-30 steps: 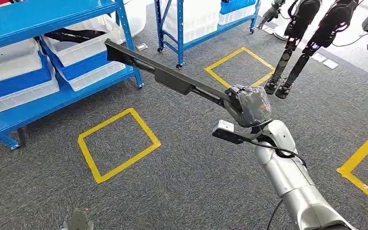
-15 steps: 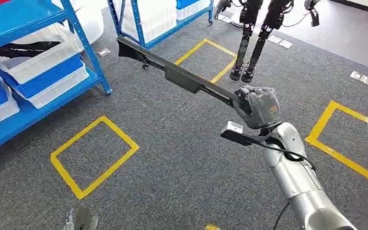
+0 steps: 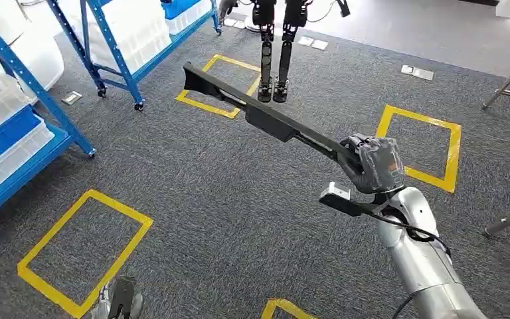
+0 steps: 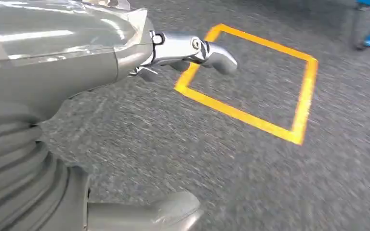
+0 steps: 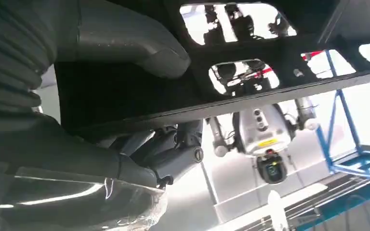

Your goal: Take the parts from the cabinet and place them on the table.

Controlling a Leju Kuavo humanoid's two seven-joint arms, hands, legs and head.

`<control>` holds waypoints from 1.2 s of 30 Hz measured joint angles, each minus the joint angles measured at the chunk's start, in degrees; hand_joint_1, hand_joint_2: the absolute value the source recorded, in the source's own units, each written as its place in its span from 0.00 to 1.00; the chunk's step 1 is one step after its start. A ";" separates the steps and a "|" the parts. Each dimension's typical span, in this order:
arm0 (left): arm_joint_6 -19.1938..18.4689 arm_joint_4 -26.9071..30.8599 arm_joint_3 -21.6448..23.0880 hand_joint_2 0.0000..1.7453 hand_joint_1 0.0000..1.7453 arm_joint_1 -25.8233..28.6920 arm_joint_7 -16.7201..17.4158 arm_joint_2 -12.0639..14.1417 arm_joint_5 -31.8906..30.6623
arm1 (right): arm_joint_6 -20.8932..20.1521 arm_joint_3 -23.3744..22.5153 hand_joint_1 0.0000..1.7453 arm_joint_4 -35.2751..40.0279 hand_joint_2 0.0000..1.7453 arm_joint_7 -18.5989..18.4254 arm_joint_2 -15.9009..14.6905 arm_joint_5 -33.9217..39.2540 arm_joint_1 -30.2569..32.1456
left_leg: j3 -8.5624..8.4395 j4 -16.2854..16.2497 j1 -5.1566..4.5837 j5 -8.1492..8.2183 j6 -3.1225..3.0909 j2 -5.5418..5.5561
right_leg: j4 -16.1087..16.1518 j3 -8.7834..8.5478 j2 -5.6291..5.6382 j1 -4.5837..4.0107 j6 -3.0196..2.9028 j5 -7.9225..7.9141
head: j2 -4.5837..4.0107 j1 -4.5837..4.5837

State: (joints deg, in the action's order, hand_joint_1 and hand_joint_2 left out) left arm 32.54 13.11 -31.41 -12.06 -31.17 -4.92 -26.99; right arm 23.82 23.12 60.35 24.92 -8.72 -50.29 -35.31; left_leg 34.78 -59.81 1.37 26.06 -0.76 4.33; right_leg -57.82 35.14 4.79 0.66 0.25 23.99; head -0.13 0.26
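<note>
Right hand [image 3: 372, 163] closed firmly around 1 end of the long black part [image 3: 265, 116], kept level above the carpet, probably to carry it clear of the blue shelving [image 3: 73, 40]. Left hand [image 4: 192, 48] low, holding nothing, fingers apart.

The floor is grey carpet [image 3: 226, 219] with yellow tape squares [image 3: 83, 249] stuck on it. Blue racks [image 3: 86, 46] stand at one side, holding white bins [image 3: 10, 156] and blue bins [image 3: 0, 133]. Another robot's dark legs [image 3: 273, 50] stand by a far yellow square. Small white plates [image 3: 416, 72] lie on the floor.
</note>
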 joint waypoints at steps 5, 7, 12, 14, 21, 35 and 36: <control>-0.35 0.00 0.66 1.00 0.00 -0.51 1.16 -0.53 -1.27 | 0.55 -1.57 1.00 1.79 1.00 -0.33 -1.77 -0.35 3.36 | -0.60 1.89 -0.64 -0.99 -1.94 -6.18 | -17.14 9.40 -4.13 -0.01 1.53 6.08 | 0.00 -0.39; -0.68 0.00 1.05 1.00 0.00 -0.96 1.07 -0.61 -1.38 | 0.48 -1.92 1.00 2.95 1.00 -0.31 -2.29 -0.42 3.52 | -0.96 1.79 -1.00 -0.53 -0.57 -9.74 | 0.29 0.04 -6.67 -0.52 1.41 0.34 | 0.00 -0.22; -0.63 -0.02 1.16 1.00 0.00 -0.90 1.03 -0.31 -1.29 | 0.48 -2.03 1.00 3.34 1.00 0.07 -2.31 -0.06 4.06 | -0.98 1.27 -1.17 -0.02 -1.59 -1.25 | 0.74 0.52 2.24 -0.22 0.46 -1.07 | 0.00 0.22; -0.66 -0.02 1.18 1.00 0.00 -0.99 1.00 -0.55 -1.31 | 0.48 -2.12 1.00 3.50 1.00 0.09 -2.53 -0.13 4.08 | -2.00 3.33 -0.67 -1.16 -2.01 -2.79 | -0.02 1.26 0.54 -0.64 0.69 -0.65 | 0.00 0.13; -0.74 -0.02 1.18 1.00 0.00 -0.84 0.72 -0.70 -1.29 | 0.39 -2.12 1.00 3.54 1.00 -0.09 -2.56 -0.20 4.25 | -2.05 3.68 -0.76 -1.13 -2.13 -7.20 | -13.54 7.65 -4.52 0.75 2.41 4.21 | 0.00 -0.22; -0.59 0.11 0.79 1.00 0.00 -0.26 -0.07 -0.33 -0.46 | -0.11 -1.99 1.00 3.52 1.00 0.59 -1.49 -0.02 3.36 | 6.82 -15.61 -0.22 8.31 0.42 -4.18 | 0.27 0.46 -2.21 0.03 -0.05 -0.53 | 0.00 0.44; -0.59 0.11 0.76 1.00 0.00 -0.23 -0.07 -0.33 -0.50 | -0.11 -2.01 1.00 3.43 1.00 0.72 -1.55 -0.02 3.36 | 5.91 -13.07 -0.22 6.23 0.14 -4.13 | 0.21 0.46 -1.46 -0.07 -0.05 -0.54 | 0.00 0.44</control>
State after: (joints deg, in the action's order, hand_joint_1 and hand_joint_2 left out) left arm 31.95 13.22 -30.64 -12.29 -31.23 -5.25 -27.50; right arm 23.71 21.11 63.78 25.64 -10.27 -50.31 -31.95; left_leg 40.69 -72.88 1.15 32.29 -0.62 0.20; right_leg -57.61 35.60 3.33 0.59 0.21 23.46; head -0.13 0.70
